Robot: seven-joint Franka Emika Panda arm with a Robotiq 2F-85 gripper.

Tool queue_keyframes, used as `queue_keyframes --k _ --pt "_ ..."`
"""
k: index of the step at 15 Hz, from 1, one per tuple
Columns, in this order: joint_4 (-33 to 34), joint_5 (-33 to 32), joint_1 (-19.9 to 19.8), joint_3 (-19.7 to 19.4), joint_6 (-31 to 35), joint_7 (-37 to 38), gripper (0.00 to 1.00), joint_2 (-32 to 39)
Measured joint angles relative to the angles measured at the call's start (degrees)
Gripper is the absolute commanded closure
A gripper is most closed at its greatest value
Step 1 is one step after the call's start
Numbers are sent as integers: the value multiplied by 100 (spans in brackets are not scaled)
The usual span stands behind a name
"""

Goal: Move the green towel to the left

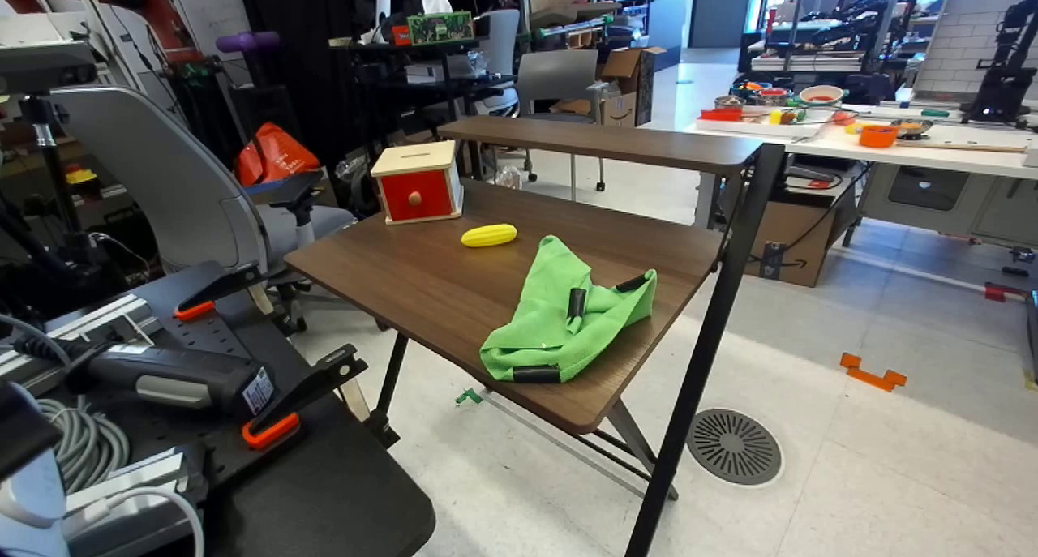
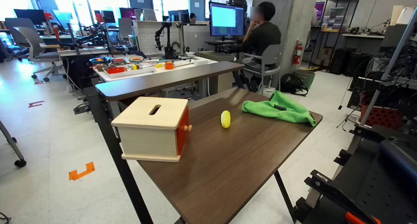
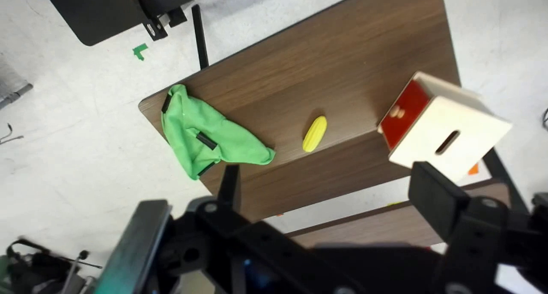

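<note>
The green towel (image 1: 559,318) lies crumpled on the brown table (image 1: 422,273), at the table's end away from the wooden box. It has black patches and partly reaches the table edge. It also shows in an exterior view (image 2: 280,110) and at the left in the wrist view (image 3: 209,133). My gripper (image 3: 327,172) is in the wrist view only. Its two black fingers are wide apart with nothing between them. It is above the table and apart from the towel; the arm does not show in the exterior views.
A yellow corn-like toy (image 3: 315,134) lies between the towel and a wooden box (image 3: 454,133) with a red drawer front. A raised shelf (image 1: 600,142) runs along one long side of the table. A black workbench (image 1: 340,468) stands off the opposite side.
</note>
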Motion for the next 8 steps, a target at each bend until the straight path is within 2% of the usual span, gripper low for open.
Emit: queue_keyframes --k 5,8 --pt "24 -991 -835 -98 1067 1458 0 1463" --pt "157 -1830 -1108 -423 1399 2333 0 2488"
